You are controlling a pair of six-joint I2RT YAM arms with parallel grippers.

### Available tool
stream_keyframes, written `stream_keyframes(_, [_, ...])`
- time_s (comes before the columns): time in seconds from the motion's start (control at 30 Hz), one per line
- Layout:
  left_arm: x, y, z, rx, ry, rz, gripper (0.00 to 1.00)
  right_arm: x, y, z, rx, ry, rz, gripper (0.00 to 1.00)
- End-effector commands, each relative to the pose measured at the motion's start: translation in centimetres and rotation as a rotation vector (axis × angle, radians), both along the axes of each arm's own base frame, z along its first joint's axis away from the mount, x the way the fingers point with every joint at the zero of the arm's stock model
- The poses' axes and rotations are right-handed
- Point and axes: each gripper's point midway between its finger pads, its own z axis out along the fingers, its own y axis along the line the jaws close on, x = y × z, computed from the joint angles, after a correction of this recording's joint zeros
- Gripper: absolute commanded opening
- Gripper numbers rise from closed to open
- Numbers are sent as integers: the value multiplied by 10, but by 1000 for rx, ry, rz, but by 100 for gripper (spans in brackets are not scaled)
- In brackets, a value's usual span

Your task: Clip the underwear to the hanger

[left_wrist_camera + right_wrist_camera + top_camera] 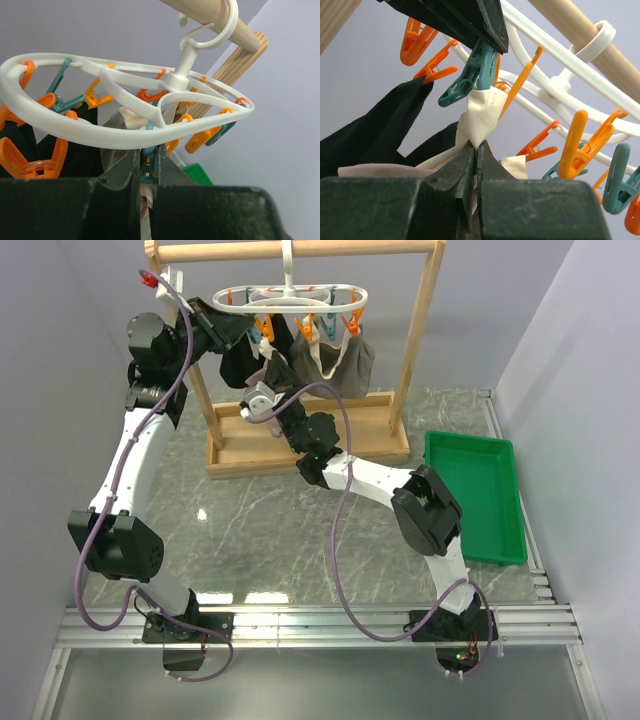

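Right wrist view tells us most: the underwear rises as a bunched cream fold out of the right pincer, whose jaws stand nearly together with the cloth pinched between them. The top of the fold reaches the mouth of a teal peg. We cannot tell whether that mouth bites the cloth or only sits around it. The rest of the garment is cut off behind the pincer's own dark body, and a black garment hangs just beside it.

In the left wrist view, the left pincer is narrow, squeezing the teal peg's upper end under the front rim of the hanger. Only slivers of cream cloth show there.

From above, both wrists crowd under the hanger on the wooden rack. There the underwear is too masked to pick out.
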Motion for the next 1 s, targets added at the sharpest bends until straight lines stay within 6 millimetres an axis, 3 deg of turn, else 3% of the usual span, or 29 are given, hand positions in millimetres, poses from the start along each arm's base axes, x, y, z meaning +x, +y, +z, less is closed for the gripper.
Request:
stream_keyframes(0.0, [-6, 5, 19, 4, -36, 1, 0, -14, -5, 27, 47, -111, -12, 0])
stream_keyframes(0.6, [-3, 6, 23, -6, -45, 6, 0, -15, -2, 10, 6, -112, -17, 0])
stream_keyframes(0.97, [-2, 5, 14, 2, -19, 6, 0, -15, -4, 23, 20, -159, -40, 0])
